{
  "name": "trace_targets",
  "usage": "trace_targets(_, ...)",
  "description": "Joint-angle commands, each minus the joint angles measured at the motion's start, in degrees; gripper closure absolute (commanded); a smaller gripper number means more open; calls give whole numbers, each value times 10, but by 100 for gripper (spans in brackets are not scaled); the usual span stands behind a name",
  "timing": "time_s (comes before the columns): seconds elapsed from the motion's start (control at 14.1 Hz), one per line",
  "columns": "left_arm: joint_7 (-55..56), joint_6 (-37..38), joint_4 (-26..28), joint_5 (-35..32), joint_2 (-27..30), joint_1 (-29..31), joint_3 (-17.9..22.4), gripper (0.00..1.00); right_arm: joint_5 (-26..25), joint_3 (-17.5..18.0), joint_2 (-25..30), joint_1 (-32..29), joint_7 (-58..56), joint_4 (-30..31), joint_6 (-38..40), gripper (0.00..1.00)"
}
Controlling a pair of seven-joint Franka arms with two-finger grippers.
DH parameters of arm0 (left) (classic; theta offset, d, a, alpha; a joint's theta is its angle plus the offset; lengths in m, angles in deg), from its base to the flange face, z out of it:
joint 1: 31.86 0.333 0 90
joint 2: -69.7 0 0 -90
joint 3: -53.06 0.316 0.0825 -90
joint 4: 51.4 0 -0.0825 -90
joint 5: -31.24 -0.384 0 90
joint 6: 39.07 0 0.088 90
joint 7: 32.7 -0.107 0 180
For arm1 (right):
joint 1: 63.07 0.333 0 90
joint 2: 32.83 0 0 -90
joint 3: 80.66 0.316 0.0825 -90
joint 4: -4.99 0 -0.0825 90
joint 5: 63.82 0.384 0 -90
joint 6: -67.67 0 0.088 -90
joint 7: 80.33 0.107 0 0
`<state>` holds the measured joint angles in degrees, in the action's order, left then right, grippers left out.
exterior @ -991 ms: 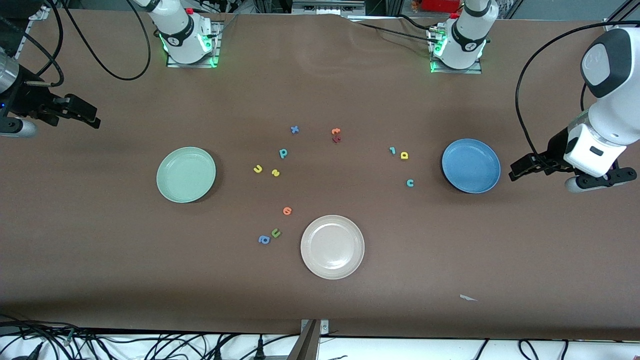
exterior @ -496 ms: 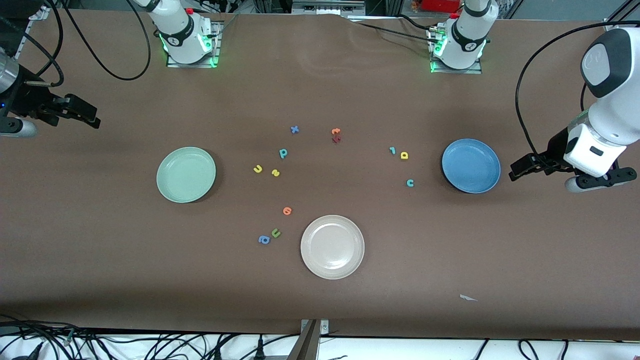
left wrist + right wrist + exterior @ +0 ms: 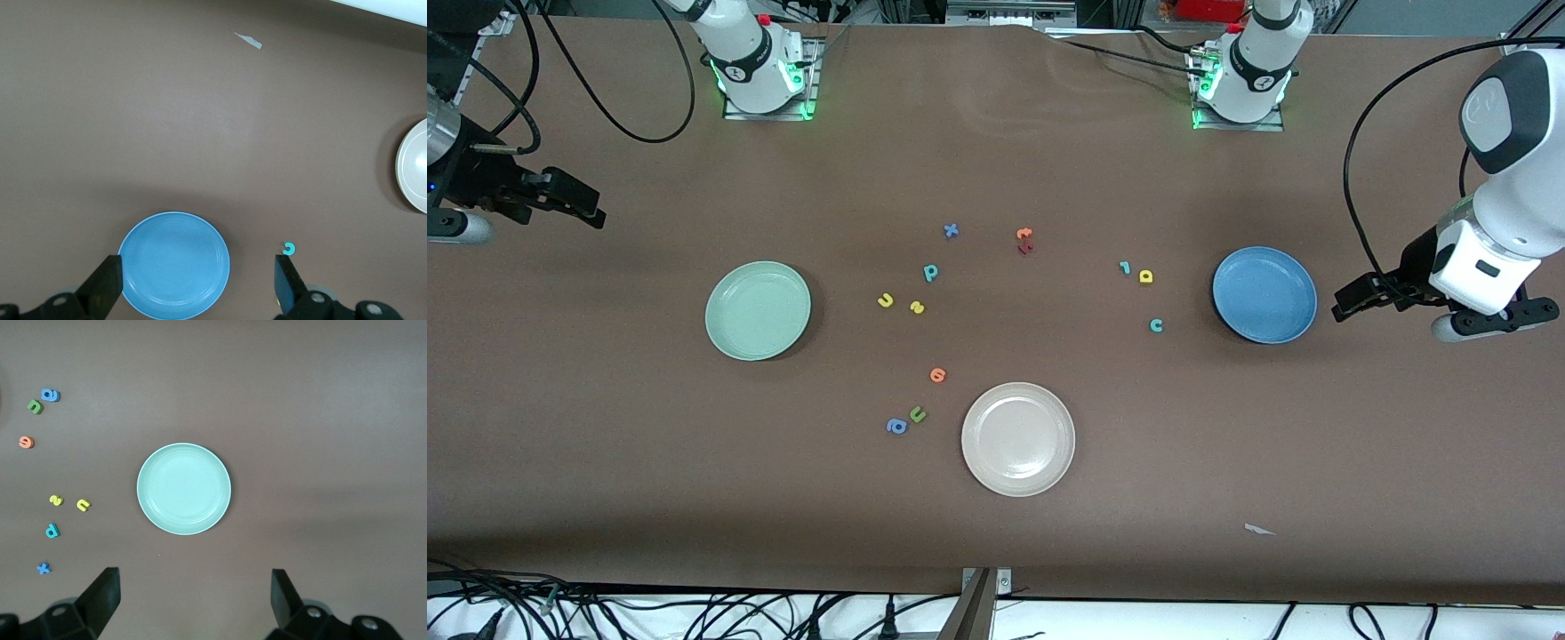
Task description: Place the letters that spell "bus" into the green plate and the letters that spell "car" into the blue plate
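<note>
On table between plates, bus letters (image 3: 910, 293) and car letters (image 3: 1144, 292) untouched; green plate (image 3: 758, 310), blue plate (image 3: 1264, 295) empty; left gripper (image 3: 193, 293), right gripper (image 3: 193, 603) spread wide, holding nothing, hovering over their plates' outer edges; no step begun; next: descend on one letter.

The table (image 3: 605, 427) was covered in plain brown. The green plate (image 3: 758, 310) was finished in pale mint, the blue plate (image 3: 1264, 295) in medium blue, the third plate (image 3: 1018, 439) in cream-white. Yellow was used for the u (image 3: 885, 300), s (image 3: 917, 308) and a (image 3: 1146, 276); teal for the b (image 3: 930, 272), c (image 3: 1156, 325) and r (image 3: 1125, 267).
</note>
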<state>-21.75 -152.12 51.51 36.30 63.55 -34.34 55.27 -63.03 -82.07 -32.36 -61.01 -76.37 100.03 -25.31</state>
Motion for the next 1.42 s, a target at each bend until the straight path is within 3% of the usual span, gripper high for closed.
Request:
trace_targets(0.0, -5, 0, 12, -14, 15, -2, 1, 0, -9, -6, -5, -5, -9, -13, 7, 0)
trace_targets(0.14, -5, 0, 12, -14, 15, -2, 1, 0, 2, 7, -6, 1, 1, -13, 9, 0)
trace_targets(0.21, -7, 0, 12, -14, 14, -2, 1, 0, -22, 11, -12, -3, 0, -14, -10, 0)
trace_targets(0.35, -8, 0, 12, -14, 15, -2, 1, 0, 21, -26, -17, -5, -38, -13, -11, 0)
trace_targets(0.42, -8, 0, 12, -14, 14, -2, 1, 0, 24, -27, -16, -4, -40, -13, 0, 0)
trace_targets(0.78, 11, 4, 11, -14, 7, -4, 0, 0, 21, -28, -14, -3, -40, -13, 13, 0)
trace_targets(1.06, 10, 4, 11, -14, 6, -4, 1, 0, 1, -3, -23, -4, -12, -27, 3, 0)
trace_targets(1.35, 10, 17, 11, -14, 3, -2, 1, 0, -4, -18, -23, -2, -13, -31, 19, 0)
